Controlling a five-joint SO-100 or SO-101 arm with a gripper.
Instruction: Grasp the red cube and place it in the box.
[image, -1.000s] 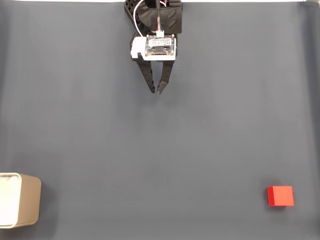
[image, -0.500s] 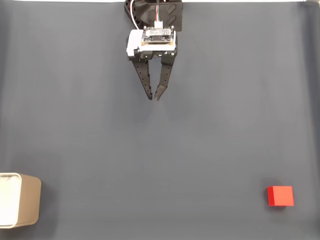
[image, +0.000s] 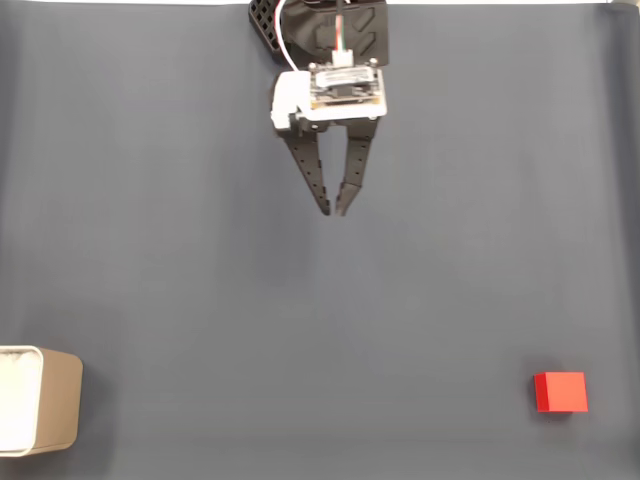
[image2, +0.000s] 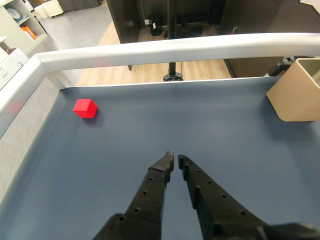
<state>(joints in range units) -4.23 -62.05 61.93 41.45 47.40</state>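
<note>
Gripper (image: 333, 211) nearly closed, empty; red cube (image: 560, 392) unmarked.

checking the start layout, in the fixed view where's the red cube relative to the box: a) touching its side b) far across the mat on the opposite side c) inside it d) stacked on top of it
b: in the fixed view the red cube lies near the lower right corner of the mat while the box stands at the lower left edge, with bare mat between them; the gripper is up near the top, holding nothing.
</note>
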